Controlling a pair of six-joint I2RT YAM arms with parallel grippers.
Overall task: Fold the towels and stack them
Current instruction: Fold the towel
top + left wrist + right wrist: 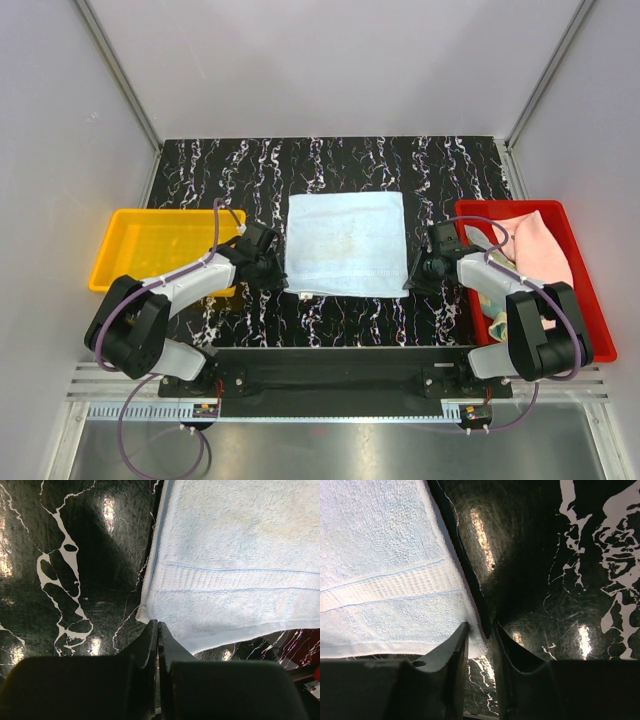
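From above, the blue towel [346, 243] lies spread flat on the black marbled table [220, 170]. The yellow tray [150, 250] sits well to the left of the towel and the red tray [590, 310] well to its right. A pink towel [545, 250] lies crumpled in the red tray. The left gripper [278, 272] is at the blue towel's near-left corner and the right gripper [413, 275] is at its near-right corner. Both arms reach in from the near side of the towel. This view is too small to show how the jaws stand.

In the left wrist view, the blue towel [235, 555] fills the upper right, and its woven band runs across near the hem. The bare table [75, 540] shows to the towel's left. The left gripper [157, 625] is clenched, its fingers pressed together with only a hairline between them. The tips sit right at the towel's corner and touch the hem. Whether any cloth is caught between them cannot be told.

In the right wrist view, the blue towel [380, 555] covers the upper left, with the table [545, 555] to its right. The right gripper [480, 627] is released, with a clear gap between its jaws. The towel's corner runs down into that gap. One finger [455, 650] lies over the cloth and the other stands just off the towel's edge, above the table.
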